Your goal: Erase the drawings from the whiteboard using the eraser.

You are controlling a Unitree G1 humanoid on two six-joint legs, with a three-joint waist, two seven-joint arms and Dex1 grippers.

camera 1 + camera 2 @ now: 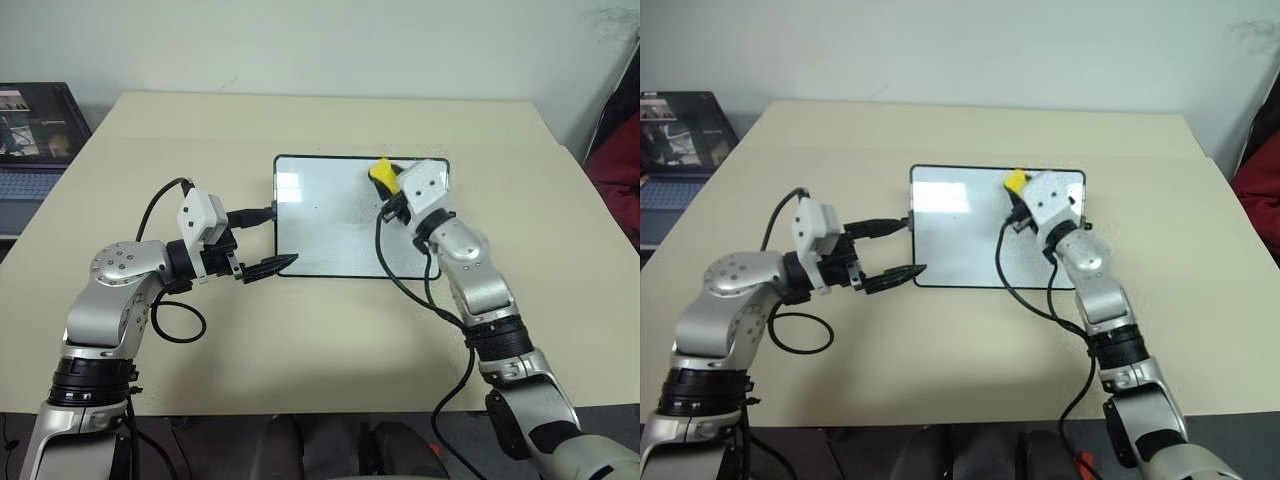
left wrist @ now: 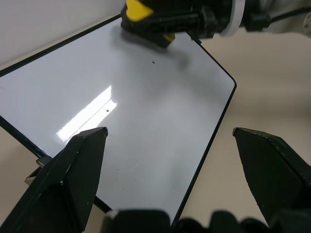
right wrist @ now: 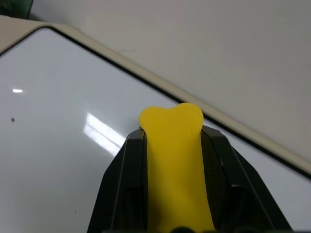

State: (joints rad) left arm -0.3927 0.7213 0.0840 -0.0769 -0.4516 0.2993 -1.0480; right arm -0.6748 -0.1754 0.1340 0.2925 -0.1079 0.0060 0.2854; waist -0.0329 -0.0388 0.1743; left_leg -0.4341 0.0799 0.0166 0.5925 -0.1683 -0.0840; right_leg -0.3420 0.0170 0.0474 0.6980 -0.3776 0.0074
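Right pincer (image 3: 172, 145) clamped on eraser (image 1: 383, 173), over board's (image 1: 330, 230) far right corner; left pincer (image 1: 262, 241) open, empty, held near left edge above desk (image 1: 300, 340); board almost clean (faint specks); press eraser flat, sweep remaining specks.

I see two arms of brushed silver metal, each built from rounded segments joined by black ribbed collars. The left shoulder housing carries a ring of small dark screw holes. Each wrist ends in a white boxy head, dotted with tiny holes on the right one. Black cables loop loosely from both heads back along the forearms. My left pincer (image 1: 262, 243) has two long, tapered black fingers with wedge-shaped tips; my right pincer (image 3: 171, 141) has matching matte black fingers.
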